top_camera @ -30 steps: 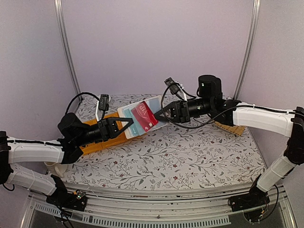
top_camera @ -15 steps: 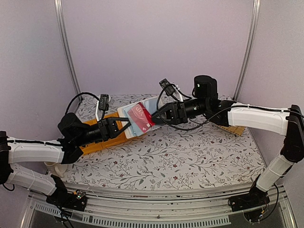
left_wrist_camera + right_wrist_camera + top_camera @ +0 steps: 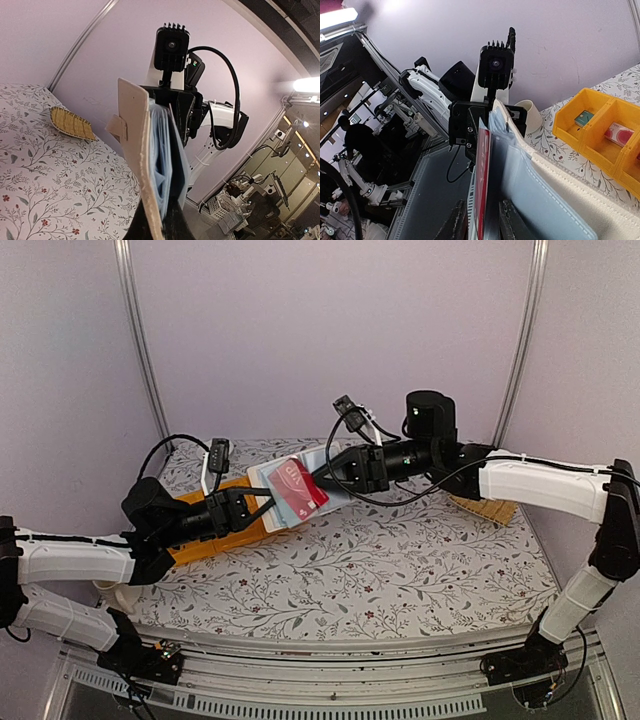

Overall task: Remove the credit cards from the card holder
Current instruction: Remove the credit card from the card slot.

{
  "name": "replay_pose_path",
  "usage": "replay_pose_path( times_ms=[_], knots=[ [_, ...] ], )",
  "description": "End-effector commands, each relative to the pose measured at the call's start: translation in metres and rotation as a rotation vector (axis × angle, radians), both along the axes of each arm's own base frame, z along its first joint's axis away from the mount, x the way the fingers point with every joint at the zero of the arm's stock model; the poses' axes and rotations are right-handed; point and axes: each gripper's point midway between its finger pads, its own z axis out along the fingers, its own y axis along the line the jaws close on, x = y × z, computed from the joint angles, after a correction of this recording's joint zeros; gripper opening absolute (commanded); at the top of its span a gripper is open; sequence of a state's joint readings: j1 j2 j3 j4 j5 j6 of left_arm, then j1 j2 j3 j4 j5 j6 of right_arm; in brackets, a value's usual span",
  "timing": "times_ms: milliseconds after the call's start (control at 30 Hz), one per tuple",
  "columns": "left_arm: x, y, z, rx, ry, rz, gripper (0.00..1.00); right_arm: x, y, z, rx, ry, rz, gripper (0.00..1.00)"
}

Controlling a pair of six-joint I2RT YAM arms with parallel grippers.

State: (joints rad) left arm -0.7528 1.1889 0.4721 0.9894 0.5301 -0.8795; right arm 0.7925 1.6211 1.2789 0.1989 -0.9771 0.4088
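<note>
The card holder (image 3: 260, 476) is held up off the table, its whitish cover (image 3: 134, 145) and pale blue leaves (image 3: 530, 185) seen edge-on in both wrist views. My left gripper (image 3: 265, 503) is shut on the holder's left edge, with the cover and leaves pinched between its fingers (image 3: 160, 220). A red credit card (image 3: 299, 486) sticks out of a sleeve. My right gripper (image 3: 322, 476) straddles the card's right edge. In the right wrist view the red card (image 3: 483, 170) stands between the fingers (image 3: 457, 224) with a slim gap showing, so the right gripper (image 3: 481, 220) is open.
Yellow bins (image 3: 205, 538) lie under my left arm. The bins (image 3: 600, 125) hold a teal box (image 3: 582, 118) and a pink item (image 3: 619, 134). A woven straw basket (image 3: 487, 509) sits at the back right, and also shows as the straw basket (image 3: 72, 124).
My right gripper has moved left against the holder and loosened its pinch. The red card has shifted left and slightly down. My left arm has stayed put.
</note>
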Motion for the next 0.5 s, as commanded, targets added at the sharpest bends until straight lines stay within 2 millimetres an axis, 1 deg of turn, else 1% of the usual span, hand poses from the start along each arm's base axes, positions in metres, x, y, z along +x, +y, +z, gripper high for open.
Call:
replay_pose_path(
  times_ms=[0, 100, 200, 233, 367, 467],
  knots=[
    [-0.0057, 0.0007, 0.0142, -0.033, -0.048, -0.012, 0.0, 0.0043, 0.0103, -0.0074, -0.035, -0.001, -0.012, 0.23],
    [-0.0059, 0.001, 0.0147, -0.033, -0.05, -0.012, 0.0, 0.0038, 0.0116, -0.0108, -0.045, 0.002, -0.006, 0.23],
    [-0.0064, 0.0014, 0.0146, -0.034, -0.05, -0.012, 0.0, 0.0023, 0.0106, -0.0081, -0.04, -0.004, -0.001, 0.2],
    [-0.0067, 0.0015, 0.0147, -0.034, -0.052, -0.012, 0.0, 0.0011, 0.0101, -0.0075, -0.039, -0.006, 0.003, 0.15],
    [-0.0067, 0.002, 0.0148, -0.034, -0.054, -0.009, 0.0, 0.0, 0.0089, -0.0069, -0.039, -0.009, 0.005, 0.05],
    [-0.0068, 0.0019, 0.0148, -0.034, -0.054, -0.01, 0.0, -0.0015, 0.0089, -0.0079, -0.041, -0.006, 0.011, 0.03]
  ],
)
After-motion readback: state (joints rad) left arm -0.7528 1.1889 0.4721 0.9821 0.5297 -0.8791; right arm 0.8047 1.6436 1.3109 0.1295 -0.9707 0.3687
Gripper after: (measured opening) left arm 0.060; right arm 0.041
